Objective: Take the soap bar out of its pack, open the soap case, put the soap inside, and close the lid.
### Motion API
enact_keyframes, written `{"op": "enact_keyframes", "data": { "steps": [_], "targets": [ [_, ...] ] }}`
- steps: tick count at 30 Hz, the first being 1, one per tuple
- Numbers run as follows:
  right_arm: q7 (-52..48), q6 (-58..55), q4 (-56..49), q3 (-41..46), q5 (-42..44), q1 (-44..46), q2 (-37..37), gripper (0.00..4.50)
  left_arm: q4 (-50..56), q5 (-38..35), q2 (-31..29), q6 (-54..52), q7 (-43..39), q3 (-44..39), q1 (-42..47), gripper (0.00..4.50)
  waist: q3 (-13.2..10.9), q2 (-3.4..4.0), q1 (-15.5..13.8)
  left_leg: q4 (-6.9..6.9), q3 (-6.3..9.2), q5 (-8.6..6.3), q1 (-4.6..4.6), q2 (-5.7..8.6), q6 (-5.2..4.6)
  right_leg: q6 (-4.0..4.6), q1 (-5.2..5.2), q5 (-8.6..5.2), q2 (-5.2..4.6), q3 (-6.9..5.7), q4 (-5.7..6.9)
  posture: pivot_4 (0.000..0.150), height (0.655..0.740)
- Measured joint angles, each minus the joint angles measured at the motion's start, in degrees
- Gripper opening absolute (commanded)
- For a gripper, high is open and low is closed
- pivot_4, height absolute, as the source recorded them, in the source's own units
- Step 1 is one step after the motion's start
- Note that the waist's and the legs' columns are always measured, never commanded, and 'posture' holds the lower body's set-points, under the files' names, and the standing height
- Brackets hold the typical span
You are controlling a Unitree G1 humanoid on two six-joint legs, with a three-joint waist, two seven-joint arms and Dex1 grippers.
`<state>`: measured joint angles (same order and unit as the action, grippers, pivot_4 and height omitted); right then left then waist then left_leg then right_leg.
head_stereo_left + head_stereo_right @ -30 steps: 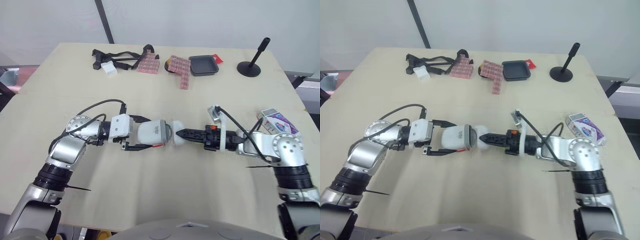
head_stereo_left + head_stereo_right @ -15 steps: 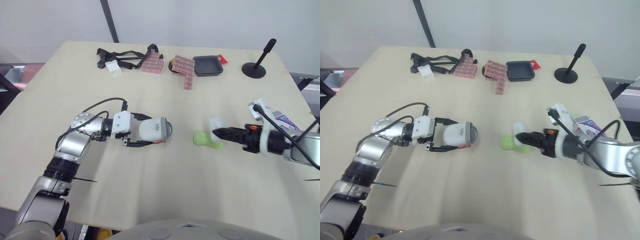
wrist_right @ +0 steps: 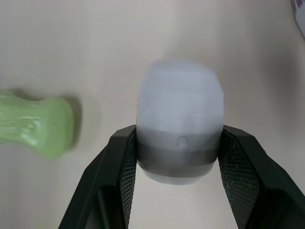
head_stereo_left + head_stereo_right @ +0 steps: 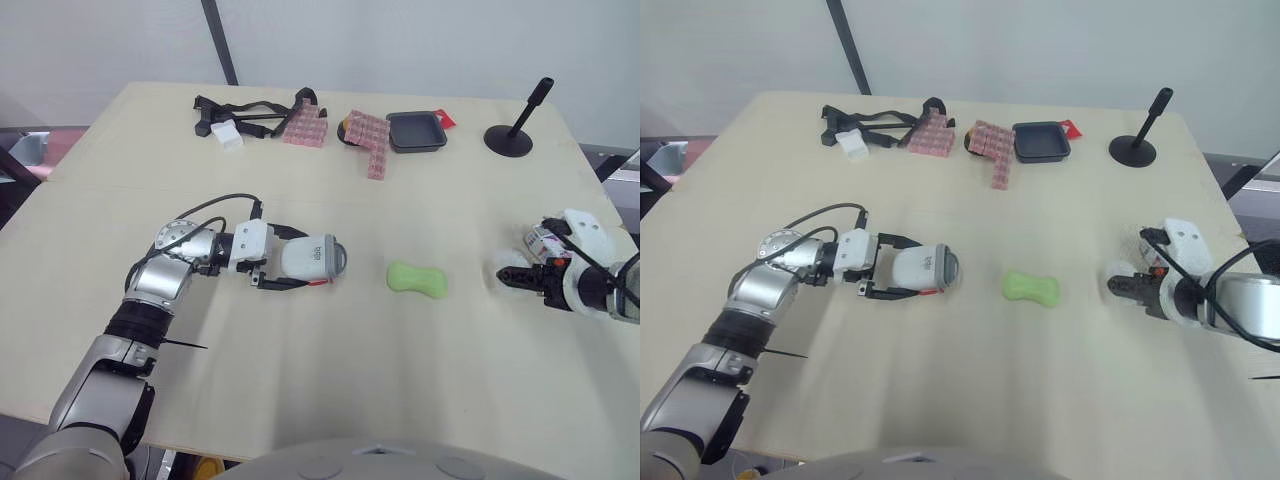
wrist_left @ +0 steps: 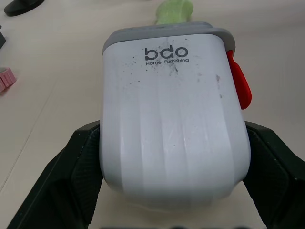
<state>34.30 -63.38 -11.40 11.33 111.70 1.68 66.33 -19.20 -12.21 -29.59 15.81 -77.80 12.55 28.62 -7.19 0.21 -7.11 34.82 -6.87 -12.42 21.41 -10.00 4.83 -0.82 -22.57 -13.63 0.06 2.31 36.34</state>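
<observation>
A green soap bar [image 4: 417, 279] lies bare on the table between my two arms. My left gripper [image 4: 305, 262] is shut on the white soap case [image 5: 174, 124], which lies on its side with a grey rim and a red latch [image 5: 239, 88] and its rim end facing the soap. Off to the right, my right gripper [image 3: 178, 143] is shut on a small white cap-like piece [image 3: 180, 119], held just above the table. The purple-and-white soap pack [image 4: 548, 240] lies behind that wrist, partly hidden.
Along the far edge are black straps [image 4: 240, 112] with a white piece, two pink block clusters [image 4: 367, 140], a black tray [image 4: 413, 130] and a black stand [image 4: 515, 135]. The right table edge is close to my right gripper.
My right gripper pulled away from the case mouth to the right with the white piece. The green soap came out with it and now lies on the table. The left arm held still.
</observation>
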Motion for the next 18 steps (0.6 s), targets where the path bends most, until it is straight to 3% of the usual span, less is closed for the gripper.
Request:
{"op": "enact_keyframes", "data": {
  "steps": [1, 3, 7, 13, 18],
  "targets": [
    [0.3, 0.0, 0.3, -0.2, 0.0, 0.2, -0.1, 2.08, 0.0, 0.0, 0.0, 0.0, 0.0, 0.0, 0.0, 3.52, 0.0, 0.0, 0.0, 0.0, 0.0, 0.0, 0.0, 0.01, 0.0, 0.0, 0.0, 0.0, 0.0, 0.0, 0.0, 0.15, 0.74],
    [2.1, -0.3, 2.9, -2.2, 0.0, 2.0, -0.1, 3.06, 0.0, 0.1, 0.3, 0.0, 0.2, 0.0, 0.0, 3.52, 0.0, 0.0, 0.0, 0.01, 0.0, 0.0, 0.0, 0.01, 0.01, 0.0, 0.01, 0.0, 0.0, 0.0, 0.01, 0.15, 0.74],
    [2.6, -1.5, 4.9, -5.1, 0.0, 5.1, -0.2, 4.36, 0.0, 0.3, 1.4, -0.3, 0.6, 0.1, 0.2, 3.52, 0.0, 0.0, 0.0, 0.02, 0.01, 0.0, 0.0, 0.02, 0.0, -0.01, 0.01, 0.0, 0.01, 0.0, 0.04, 0.15, 0.74],
    [2.1, -3.1, 6.2, -5.2, 0.0, 5.3, 2.7, 4.44, -0.4, 0.7, 1.9, 0.1, 0.8, 0.1, 1.3, 3.52, 0.0, 0.01, -0.4, 0.04, 0.02, -0.02, 0.01, 0.06, 0.0, -0.04, 0.02, -0.02, -0.01, 0.01, 0.04, 0.15, 0.74],
    [-4.5, -5.6, 2.1, 2.7, 0.0, 8.0, 12.2, 4.44, -0.5, 0.8, 1.8, 0.6, 0.5, 0.1, 1.2, 3.52, -0.1, 0.12, -0.3, 0.06, 0.01, -0.04, 0.0, 0.05, 0.02, -0.07, -0.01, -0.04, 0.01, 0.06, 0.08, 0.15, 0.74]
  ]
}}
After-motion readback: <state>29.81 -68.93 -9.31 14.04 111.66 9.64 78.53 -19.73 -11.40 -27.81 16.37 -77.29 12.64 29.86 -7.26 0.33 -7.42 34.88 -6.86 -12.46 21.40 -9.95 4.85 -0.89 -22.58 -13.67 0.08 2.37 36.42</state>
